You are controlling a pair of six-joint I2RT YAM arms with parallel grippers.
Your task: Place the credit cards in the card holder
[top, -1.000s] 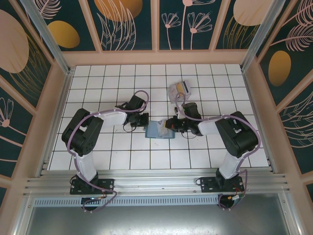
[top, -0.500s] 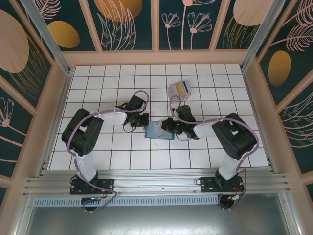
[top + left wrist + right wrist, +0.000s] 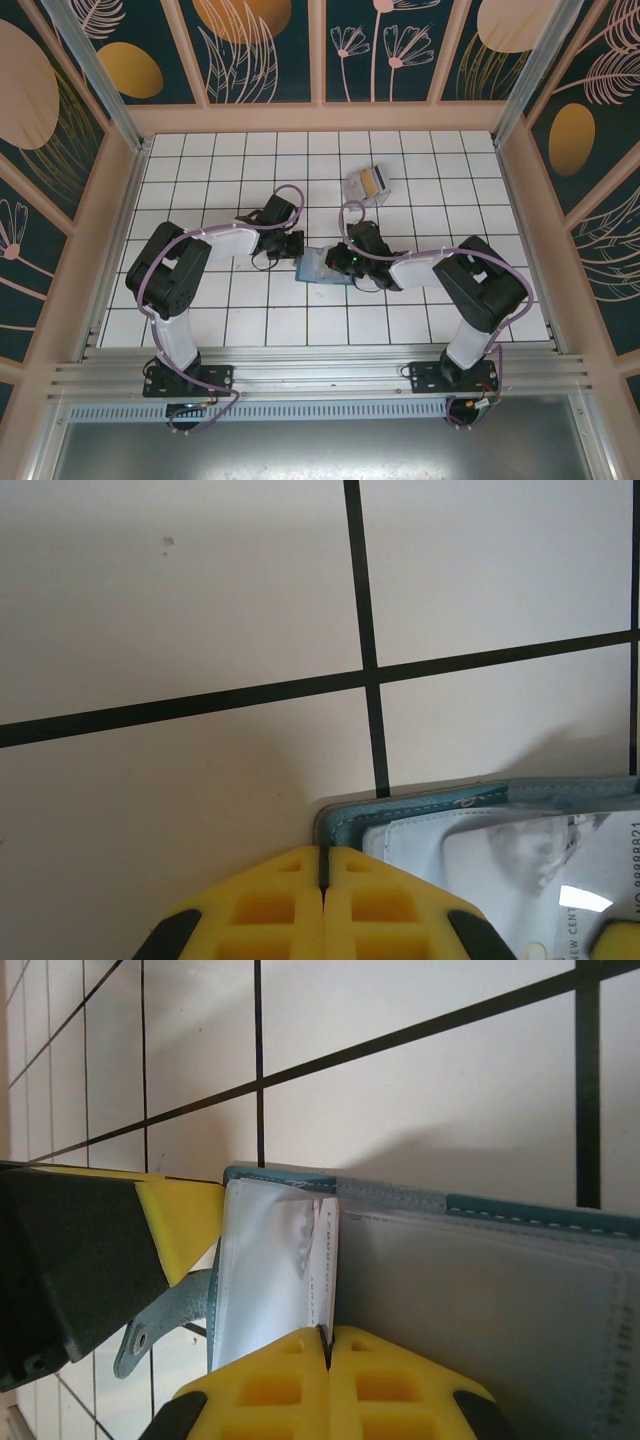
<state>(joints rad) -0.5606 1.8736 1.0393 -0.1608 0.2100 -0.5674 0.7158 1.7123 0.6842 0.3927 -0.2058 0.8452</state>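
The teal-blue card holder (image 3: pixel 318 269) lies open on the white grid, between both arms. My left gripper (image 3: pixel 297 246) is shut on its left corner; in the left wrist view the yellow fingers (image 3: pixel 290 900) pinch the teal stitched edge (image 3: pixel 420 805). My right gripper (image 3: pixel 343 259) is shut on a pale credit card (image 3: pixel 326 1260), which stands on edge against the holder's grey inner face (image 3: pixel 480 1300), beside a shiny pale pocket (image 3: pixel 265 1260). The remaining credit cards (image 3: pixel 367 184), silvery with a gold one, lie a couple of squares behind.
The left gripper's yellow finger (image 3: pixel 185 1222) and dark body (image 3: pixel 70 1260) sit close to the right gripper at the holder's left end. Wooden walls (image 3: pixel 320 118) surround the tiled floor. Open tiles lie to the front and the far left.
My right gripper has moved left over the card holder, bringing its card across the open inner face. The left arm and the card pile have stayed put.
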